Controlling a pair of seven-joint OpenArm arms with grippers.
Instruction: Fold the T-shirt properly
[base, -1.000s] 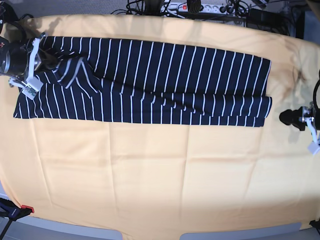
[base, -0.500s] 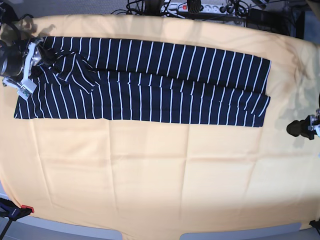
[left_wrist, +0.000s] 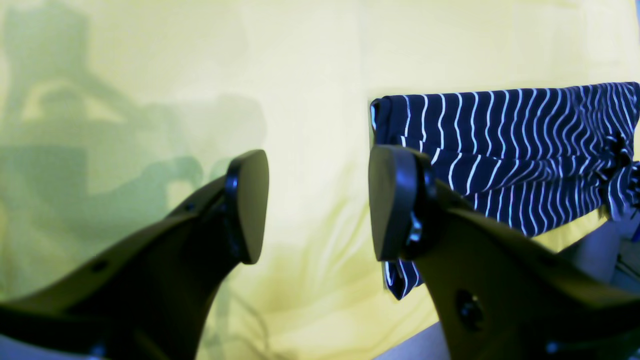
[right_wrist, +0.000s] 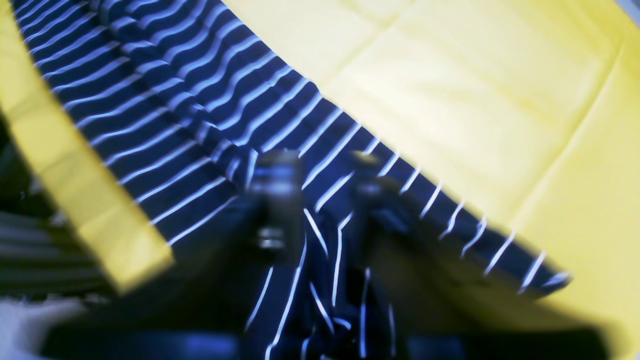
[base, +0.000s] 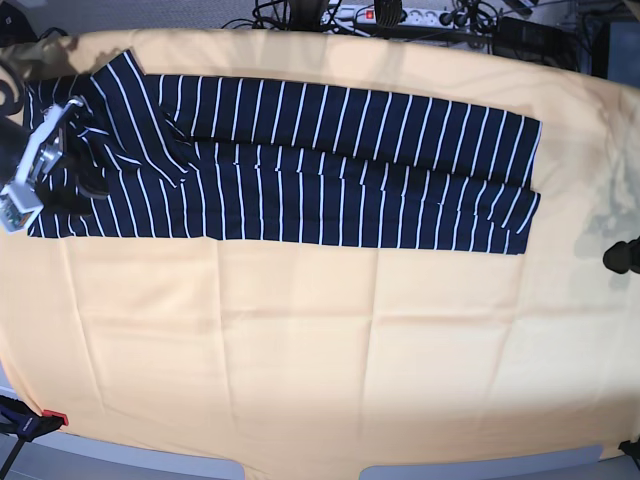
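T-shirt: dark navy cloth with thin white stripes, folded into a long band lying flat across the far half of the table, running from the left edge almost to the right edge; its left end shows a sleeve flap spread toward the far left corner, its right end is squared off. Table cover: yellow-orange cloth, creased, bare over the whole near half. Right gripper: at the left end of the garment, over the striped cloth; wrist view is blurred, the two fingers stand a narrow gap apart with striped fabric seen between and below them, but whether they pinch it cannot be told. Left gripper: off the right end of the garment, over bare yellow cloth, its two dark pads spread wide with nothing between them; the T-shirt's right end lies just beyond its right pad in the wrist view. Cables and power strip: beyond the far edge of the table.
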